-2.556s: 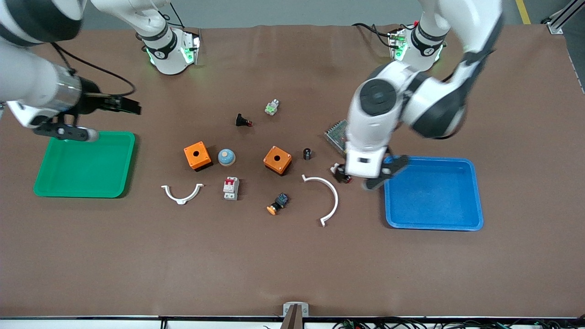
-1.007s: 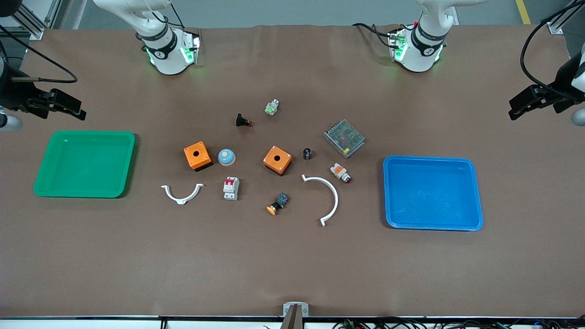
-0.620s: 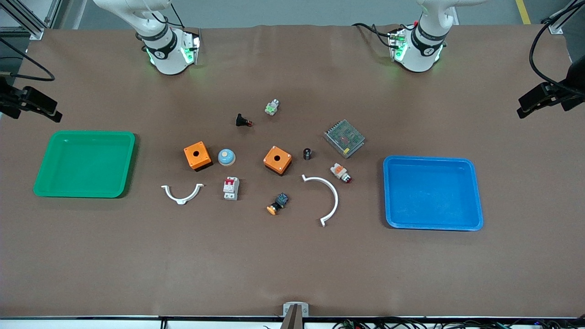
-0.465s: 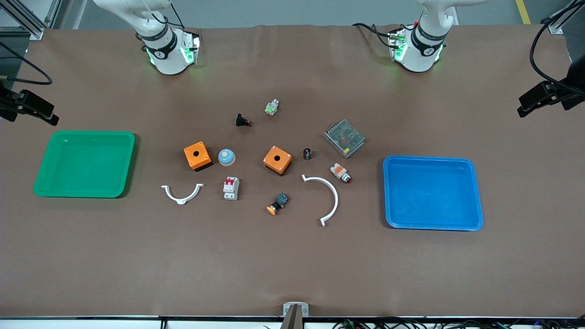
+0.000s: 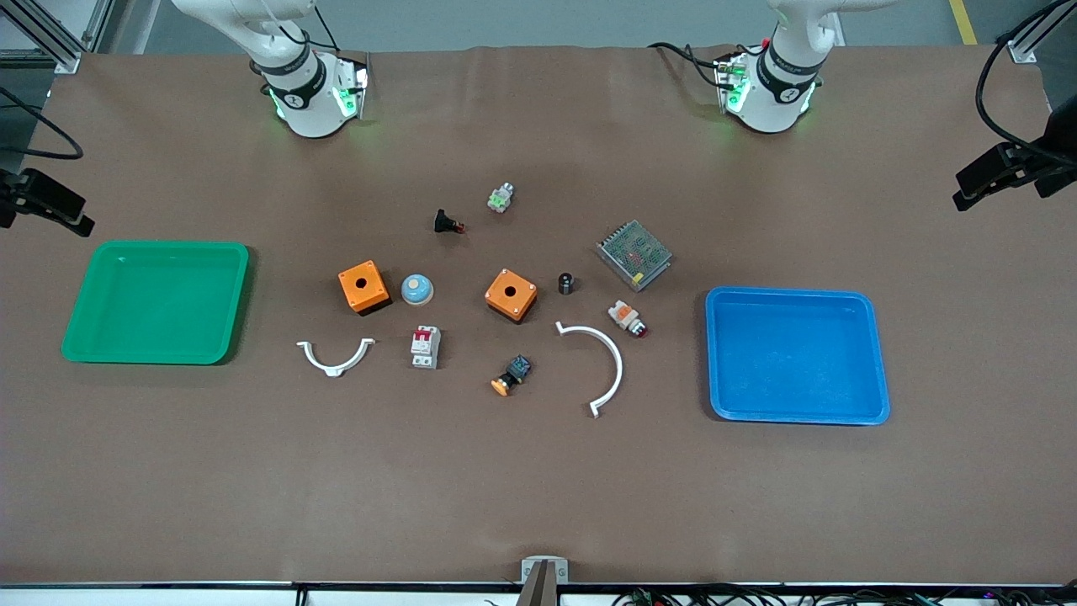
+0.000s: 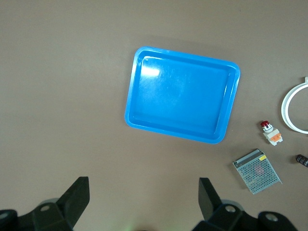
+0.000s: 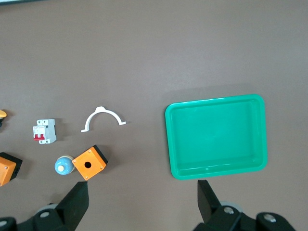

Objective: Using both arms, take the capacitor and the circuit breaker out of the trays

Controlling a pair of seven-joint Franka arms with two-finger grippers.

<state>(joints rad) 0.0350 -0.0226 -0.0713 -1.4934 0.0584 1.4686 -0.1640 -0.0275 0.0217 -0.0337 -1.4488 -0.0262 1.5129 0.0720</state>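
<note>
The capacitor (image 5: 567,283) and the circuit breaker (image 5: 425,346) are lying on the brown table (image 5: 538,488) among the loose parts in the middle, well apart from both grippers and outside the green tray (image 5: 156,301) and the blue tray (image 5: 796,354). The left gripper (image 6: 143,198) is hanging high with its fingers spread wide and holding nothing, over the table at the left arm's end beside the blue tray. The right gripper (image 7: 142,198) is hanging likewise, spread and bare, at the right arm's end beside the green tray.

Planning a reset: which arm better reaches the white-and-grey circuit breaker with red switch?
Right, probably: the circuit breaker lies toward the green plastic tray's end, where the open right gripper hangs; the open left gripper hangs by the blue plastic tray.
</note>
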